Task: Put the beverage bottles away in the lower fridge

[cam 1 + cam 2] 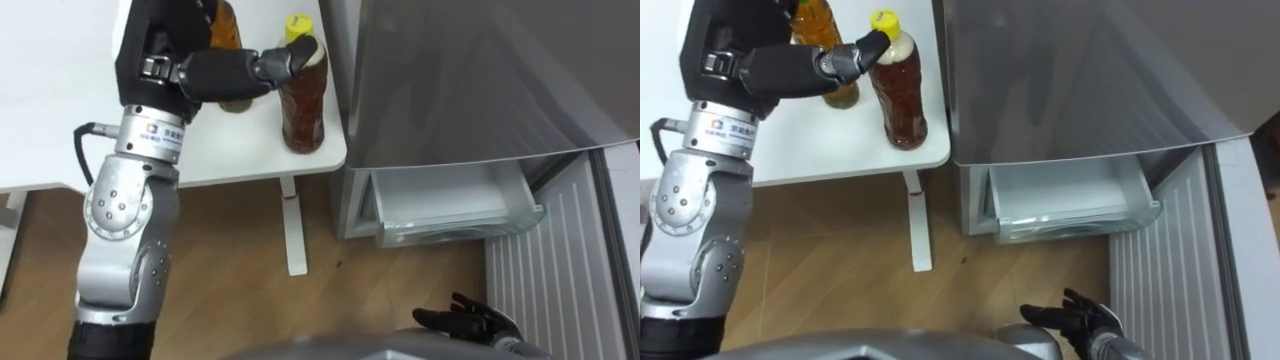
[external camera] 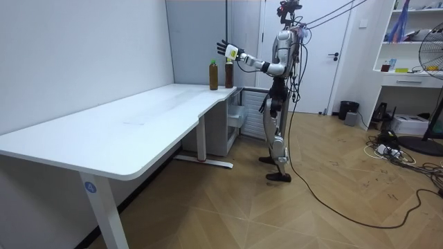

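At the table (image 1: 60, 120) corner, the yellow-capped bottle (image 1: 303, 110) is standing upright; the left hand (image 1: 225, 72) is hovering at its neck, fingers (image 1: 275, 65) straight, gripping nothing (right hand (image 1: 465, 322) is hanging low, relaxed, farther off).

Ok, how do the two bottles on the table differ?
The yellow-capped bottle holds dark brown drink; the rear bottle holds paler amber. The left hand is at the yellow-capped bottle's neck and partly hides the rear bottle. Both stand upright on the table.
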